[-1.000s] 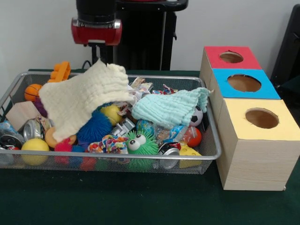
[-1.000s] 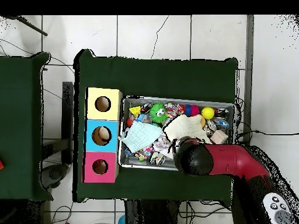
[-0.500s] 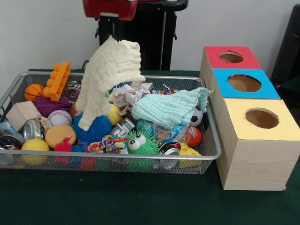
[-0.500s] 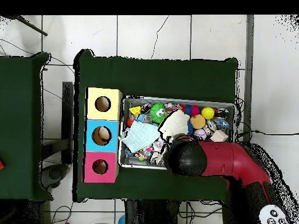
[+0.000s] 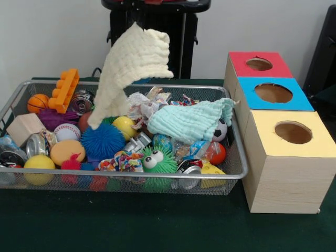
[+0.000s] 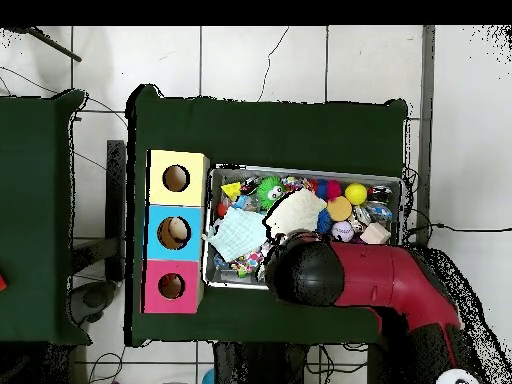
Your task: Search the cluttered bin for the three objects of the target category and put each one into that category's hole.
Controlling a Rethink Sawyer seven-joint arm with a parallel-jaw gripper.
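Observation:
The wire mesh bin [image 5: 157, 86] is full of toys, cans and cloths; it also shows in the overhead view [image 6: 300, 170]. A cream cloth [image 5: 131, 63] hangs in the air over the bin's back middle, its top at the picture's upper edge. In the overhead view the red and black arm [image 6: 305, 272] covers the gripper, and the cream cloth [image 6: 295, 212] sticks out from under it. The red-surround hole [image 5: 259, 64] is at the far end of the wooden box, to the right of the bin; it also shows in the overhead view [image 6: 171, 286].
A mint cloth [image 5: 189, 119] lies on the toys at the bin's right. A blue spiky ball [image 5: 102, 140], a green fuzzy toy [image 5: 155, 160], an orange block [image 5: 64, 89] and cans [image 5: 37, 144] fill the bin. The blue hole [image 5: 273, 93] adjoins the red one, and the yellow hole the blue one.
The cream cloth has been lifted off the pile and carried up and to the right in the front view. The gripper has risen mostly out of the front view. Balls under the cloth now show.

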